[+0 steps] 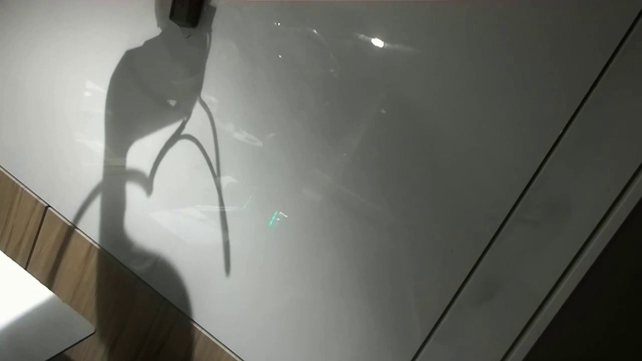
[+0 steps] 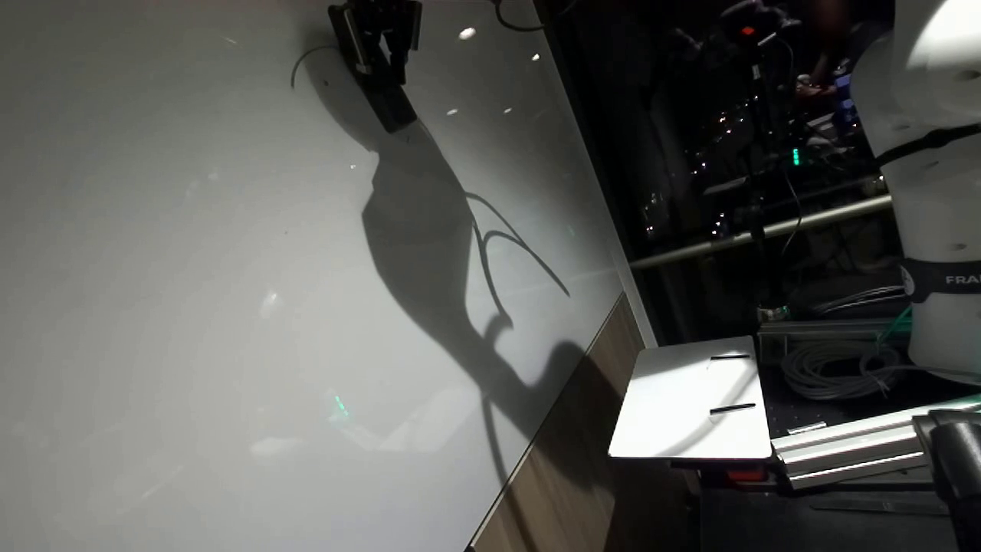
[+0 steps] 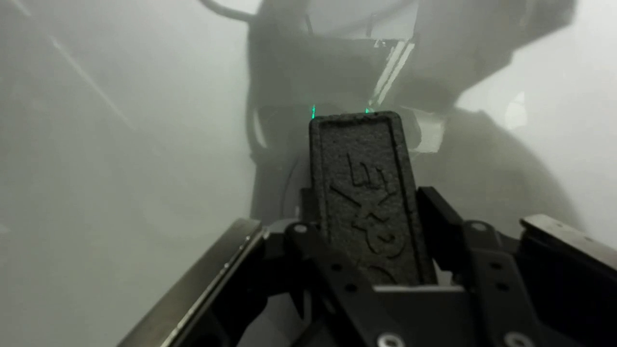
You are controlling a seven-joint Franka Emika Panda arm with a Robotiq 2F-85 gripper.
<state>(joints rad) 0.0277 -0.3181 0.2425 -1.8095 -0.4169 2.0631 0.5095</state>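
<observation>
Dark grey block (image 3: 361, 193), scored on its face, gripped between black fingers (image 3: 441, 231) parted only by its width, one against each long side. Block's end juts out past fingers, over glossy white counter (image 2: 191, 268); whether it touches counter, cannot tell. Large shadow (image 2: 421, 222) spreads across counter near fingers. Well apart from fingers: wood-grain strip (image 2: 567, 491) along counter's edge, then white panel (image 2: 667, 406) beyond.

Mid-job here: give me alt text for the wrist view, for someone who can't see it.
A dark rectangular block with line markings on its face is held in the end effector. Behind it, a glossy pale surface carries broad shadows and reflections, with two small green glints by the block's upper edge.
</observation>
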